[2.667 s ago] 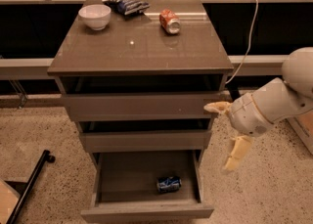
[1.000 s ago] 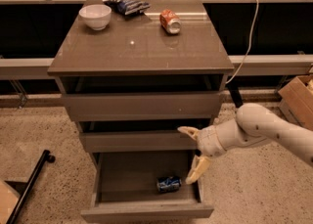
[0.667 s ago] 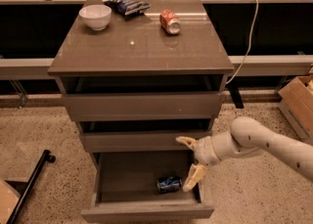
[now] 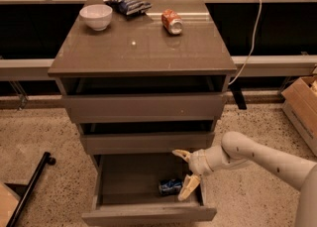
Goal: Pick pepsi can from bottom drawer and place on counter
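Note:
The pepsi can [image 4: 170, 187] lies on its side inside the pulled-out bottom drawer [image 4: 148, 214], towards its right front. My gripper [image 4: 185, 173] hangs over the drawer's right side, just right of and slightly above the can, fingers spread open and empty. One finger [image 4: 180, 154] points left above the can, the other [image 4: 188, 187] reaches down beside it. The counter [image 4: 141, 47] is the glossy grey-brown cabinet top above.
On the counter stand a white bowl [image 4: 96, 16], a dark snack bag [image 4: 128, 5] and an orange-red can [image 4: 172, 22] lying on its side. A cardboard box [image 4: 303, 107] sits on the floor at right. A black bar [image 4: 29, 186] lies at lower left.
My arm has swung left and down from beside the cabinet to the open bottom drawer. The gripper is now lower, right by the pepsi can. The can has not moved.

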Motion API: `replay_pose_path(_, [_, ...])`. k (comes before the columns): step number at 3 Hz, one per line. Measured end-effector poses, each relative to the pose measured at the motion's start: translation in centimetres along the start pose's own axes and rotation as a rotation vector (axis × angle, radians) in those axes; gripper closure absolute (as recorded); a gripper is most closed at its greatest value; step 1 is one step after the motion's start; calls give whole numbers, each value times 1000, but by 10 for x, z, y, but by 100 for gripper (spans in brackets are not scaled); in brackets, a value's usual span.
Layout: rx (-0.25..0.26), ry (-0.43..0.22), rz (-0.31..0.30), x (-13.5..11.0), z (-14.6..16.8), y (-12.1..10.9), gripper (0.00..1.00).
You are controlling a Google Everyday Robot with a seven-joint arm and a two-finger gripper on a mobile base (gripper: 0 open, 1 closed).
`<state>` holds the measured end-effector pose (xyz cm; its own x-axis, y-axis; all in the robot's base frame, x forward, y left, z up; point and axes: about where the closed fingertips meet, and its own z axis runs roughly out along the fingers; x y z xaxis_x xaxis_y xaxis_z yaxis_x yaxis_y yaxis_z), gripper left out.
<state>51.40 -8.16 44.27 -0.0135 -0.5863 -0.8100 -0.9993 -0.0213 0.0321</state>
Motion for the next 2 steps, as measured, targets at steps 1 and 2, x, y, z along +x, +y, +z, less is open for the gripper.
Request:
replay_pose_path(1, [-1,0,1,0,0,0,0])
replay_pose_path(2, [-24,66,18,14,26,-2,0])
